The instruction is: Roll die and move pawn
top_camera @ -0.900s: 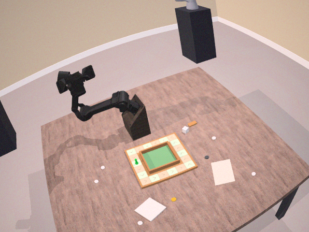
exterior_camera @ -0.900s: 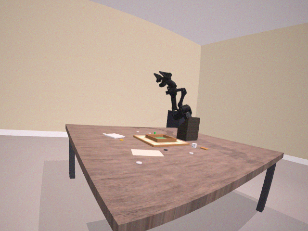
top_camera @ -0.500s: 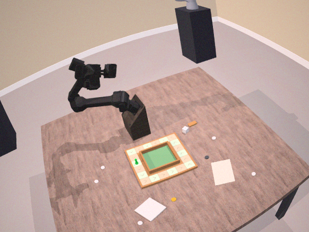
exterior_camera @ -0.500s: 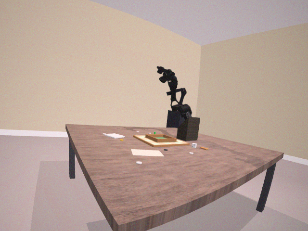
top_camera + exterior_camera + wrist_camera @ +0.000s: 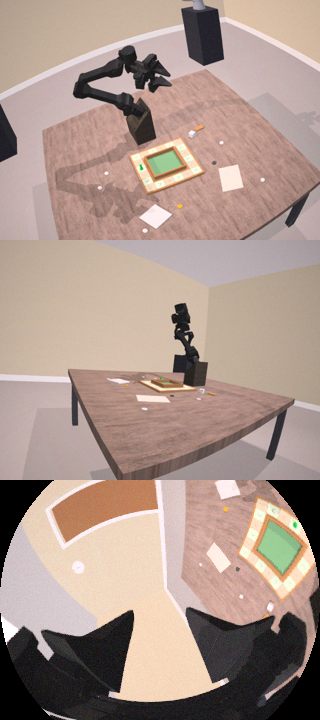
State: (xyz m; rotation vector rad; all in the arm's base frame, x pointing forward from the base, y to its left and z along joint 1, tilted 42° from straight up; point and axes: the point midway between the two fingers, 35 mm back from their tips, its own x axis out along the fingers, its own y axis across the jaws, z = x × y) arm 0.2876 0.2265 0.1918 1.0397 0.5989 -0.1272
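Observation:
A white die (image 5: 191, 134) (image 5: 201, 391) (image 5: 270, 606) lies on the table just outside a board corner, close to an orange block. The board (image 5: 176, 177) (image 5: 160, 390) (image 5: 246, 551) has a ring of pale green and tan squares with arrows. In its middle is the dice tray (image 5: 166, 162) (image 5: 166, 383) (image 5: 280, 546), a brown rim around an empty green floor. A green pawn (image 5: 141, 167) (image 5: 160, 378) (image 5: 295, 525) stands on a pale square on the board's left side in the top view. My gripper (image 5: 171, 80) (image 5: 160, 612) is open and empty, high above the table.
The orange block (image 5: 199, 127) (image 5: 211, 394) lies beside the die. A cream sheet (image 5: 230, 178) (image 5: 153, 398) (image 5: 218, 557), a white square (image 5: 155, 216) (image 5: 119, 381), a black disc (image 5: 214, 162), a yellow disc (image 5: 179, 206) and several white discs lie around the board. My arm's base block (image 5: 141, 129) stands behind the board.

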